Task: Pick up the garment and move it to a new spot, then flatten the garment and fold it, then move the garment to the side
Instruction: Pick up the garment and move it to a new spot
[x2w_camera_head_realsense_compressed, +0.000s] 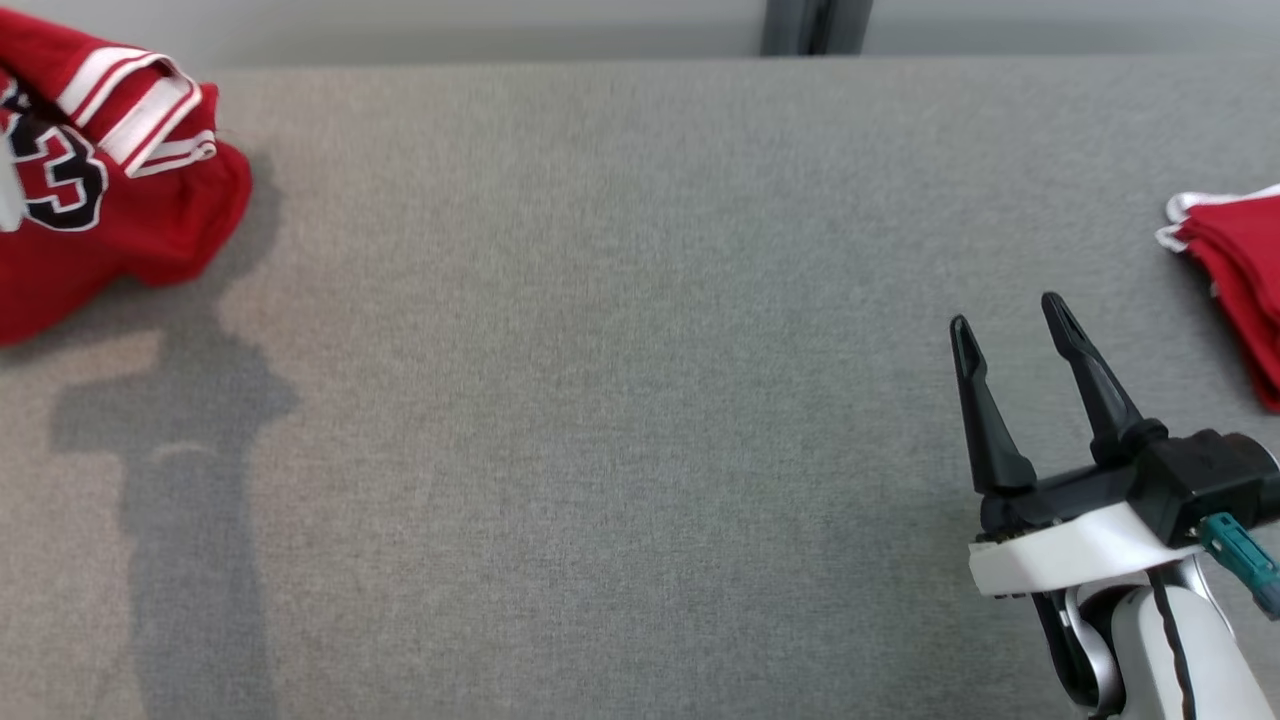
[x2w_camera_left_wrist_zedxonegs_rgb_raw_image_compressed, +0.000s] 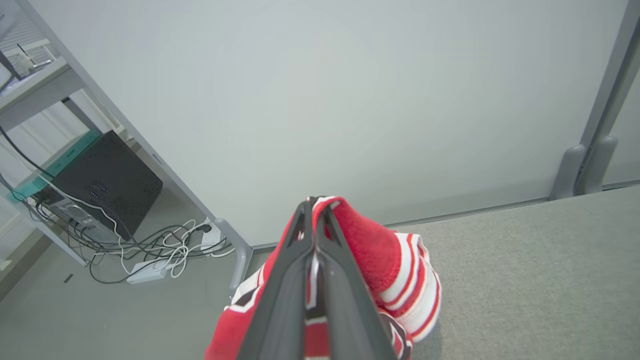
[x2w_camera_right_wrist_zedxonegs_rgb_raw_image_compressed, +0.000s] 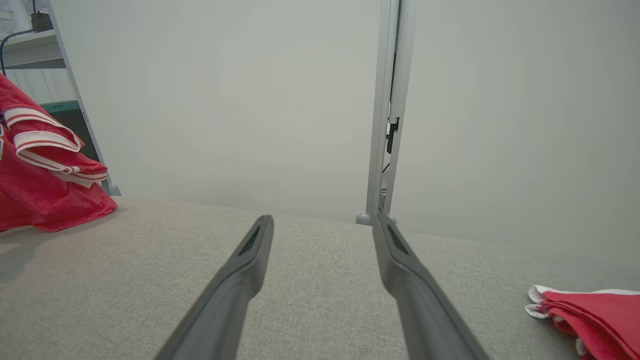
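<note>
Bunched red jersey (x2w_camera_head_realsense_compressed: 170, 225) with white-striped trim, at far left.

Showing two long, tapering black fingers (x2w_camera_head_realsense_compressed: 990, 430) on the right gripper (x2w_camera_head_realsense_compressed: 1007, 313), rising from a black base (x2w_camera_head_realsense_compressed: 1040, 503). Carrying a white plate (x2w_camera_head_realsense_compressed: 1070, 560) beneath, a glossy black block (x2w_camera_head_realsense_compressed: 1200, 480) and a teal plug (x2w_camera_head_realsense_compressed: 1240, 555). Trailing a thin black cable (x2w_camera_head_realsense_compressed: 1170, 640) down the pale forearm (x2w_camera_head_realsense_compressed: 1215, 670). Tapering likewise on the left gripper (x2w_camera_left_wrist_zedxonegs_rgb_raw_image_compressed: 314, 202), in matte dark grey.
</note>
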